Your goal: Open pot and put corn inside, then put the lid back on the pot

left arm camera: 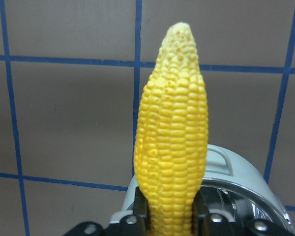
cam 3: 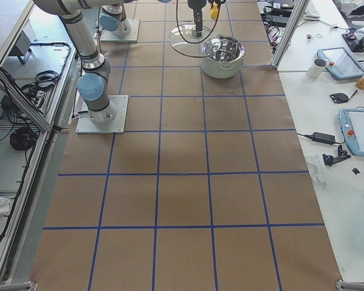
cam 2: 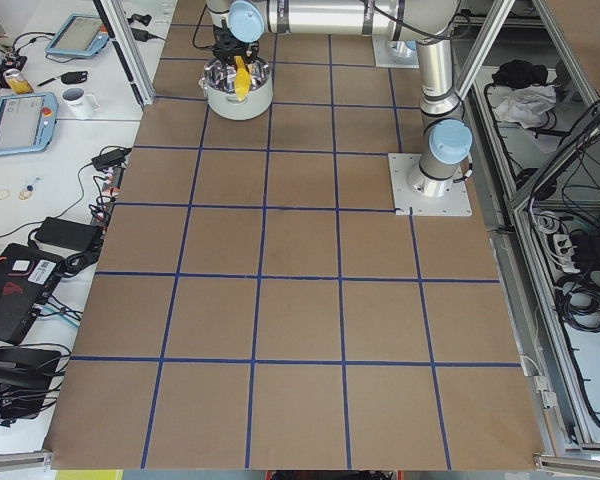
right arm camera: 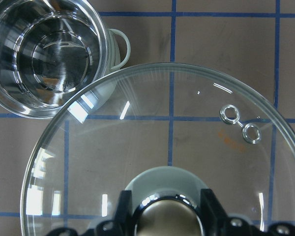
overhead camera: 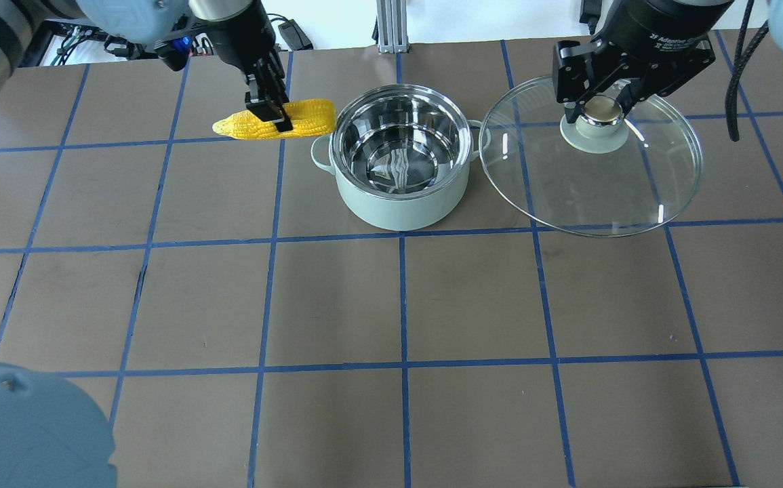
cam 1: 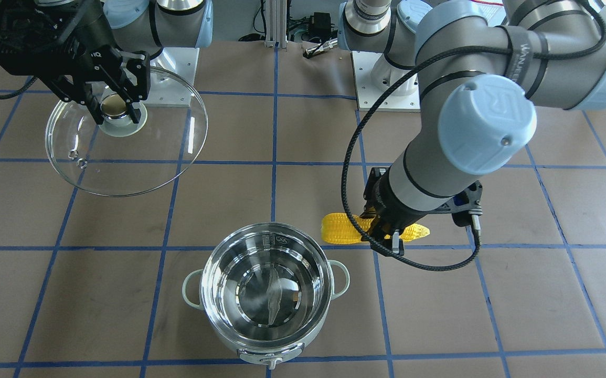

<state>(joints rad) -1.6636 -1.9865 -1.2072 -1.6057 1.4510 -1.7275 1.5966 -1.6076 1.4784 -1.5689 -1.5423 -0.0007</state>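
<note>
The pot (overhead camera: 398, 203) stands open and empty on the table, also in the front view (cam 1: 229, 341). My left gripper (overhead camera: 270, 116) is shut on the yellow corn (overhead camera: 310, 118) and holds it level above the table, just to the pot's left, its tip pointing away from the pot. The left wrist view shows the corn (left arm camera: 172, 147) between the fingers with the pot's handle (left arm camera: 226, 162) behind it. My right gripper (overhead camera: 601, 112) is shut on the knob of the glass lid (overhead camera: 601, 190) and holds it in the air to the pot's right. The lid (right arm camera: 172, 123) shows in the right wrist view.
The table is brown with a blue tape grid. The arm base plates (cam 1: 381, 89) sit at the robot's side. The lid's edge overlaps the pot's right handle (overhead camera: 478, 135) in the overhead view. A desk with tablets and cables lies along the table's far side, opposite the arm bases.
</note>
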